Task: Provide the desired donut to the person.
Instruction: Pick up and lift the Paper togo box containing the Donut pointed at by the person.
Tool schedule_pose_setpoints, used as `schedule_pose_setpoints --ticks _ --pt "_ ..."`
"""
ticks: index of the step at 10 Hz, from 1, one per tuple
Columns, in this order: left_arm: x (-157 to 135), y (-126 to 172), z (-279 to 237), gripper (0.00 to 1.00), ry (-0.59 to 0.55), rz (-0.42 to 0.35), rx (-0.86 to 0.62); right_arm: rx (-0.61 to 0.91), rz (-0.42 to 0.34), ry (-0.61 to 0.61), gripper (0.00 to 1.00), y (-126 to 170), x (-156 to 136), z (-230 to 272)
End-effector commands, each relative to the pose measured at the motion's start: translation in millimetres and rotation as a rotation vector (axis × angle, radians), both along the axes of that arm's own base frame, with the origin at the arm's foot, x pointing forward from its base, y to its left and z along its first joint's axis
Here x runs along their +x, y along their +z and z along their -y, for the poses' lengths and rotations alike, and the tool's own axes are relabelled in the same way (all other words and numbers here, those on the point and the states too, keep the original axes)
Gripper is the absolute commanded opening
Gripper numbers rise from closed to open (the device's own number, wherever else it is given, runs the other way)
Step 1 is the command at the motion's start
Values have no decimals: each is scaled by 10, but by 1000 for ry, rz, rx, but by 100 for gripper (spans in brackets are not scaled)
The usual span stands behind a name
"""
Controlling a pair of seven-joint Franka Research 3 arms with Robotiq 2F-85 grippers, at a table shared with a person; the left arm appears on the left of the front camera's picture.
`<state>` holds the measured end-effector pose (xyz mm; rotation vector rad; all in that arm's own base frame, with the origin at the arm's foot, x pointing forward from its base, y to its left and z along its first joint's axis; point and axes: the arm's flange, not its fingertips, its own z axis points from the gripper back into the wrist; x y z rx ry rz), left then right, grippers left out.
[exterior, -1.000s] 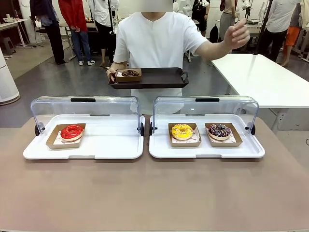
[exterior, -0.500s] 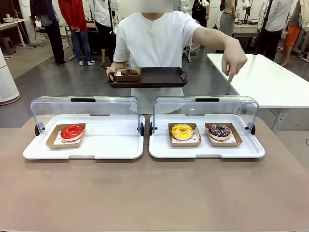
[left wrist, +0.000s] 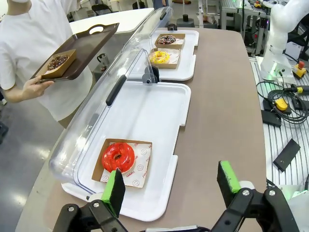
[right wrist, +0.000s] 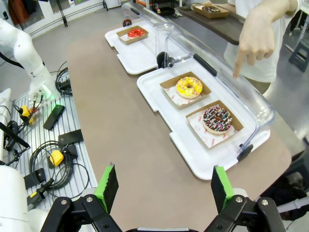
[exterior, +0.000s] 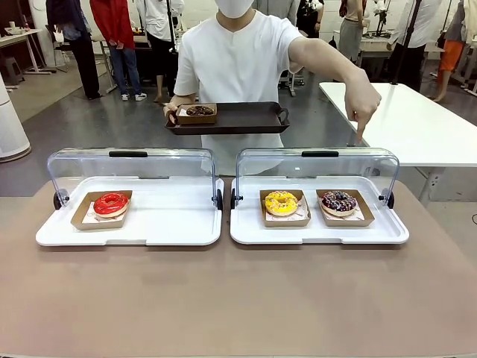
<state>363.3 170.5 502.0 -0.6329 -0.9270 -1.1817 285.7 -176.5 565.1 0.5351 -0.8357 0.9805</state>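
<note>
The person (exterior: 238,60) stands at the far side in a white shirt, holding a dark tray (exterior: 246,119) that carries a chocolate donut (exterior: 200,112) in a paper box. Their other hand (exterior: 364,101) points an index finger down above the right case, over the chocolate sprinkled donut (exterior: 339,201). A yellow donut (exterior: 281,202) lies beside it. A red donut (exterior: 111,203) lies in the left case. My left gripper (left wrist: 171,186) is open above the table's near edge, by the red donut (left wrist: 118,156). My right gripper (right wrist: 164,187) is open, back from the sprinkled donut (right wrist: 217,118).
Two white display trays (exterior: 149,227) (exterior: 387,233) with raised clear lids (exterior: 130,168) (exterior: 317,165) stand side by side on the brown table (exterior: 238,298). A white table (exterior: 417,119) stands behind at right. Cables and boxes (right wrist: 48,159) lie beside the table.
The person's raised hand has come down and forward, now pointing an index finger over the right case. The tray, donuts and both grippers have stayed put.
</note>
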Motion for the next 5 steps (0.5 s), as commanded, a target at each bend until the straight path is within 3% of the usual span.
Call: schedule_pose_setpoints --ticks 1,5 --pt "2 -1 -5 100 1 11 -10 16 20 11 100 0 20 -3" --pt "2 -1 -5 100 1 11 -10 16 20 11 100 0 20 -3"
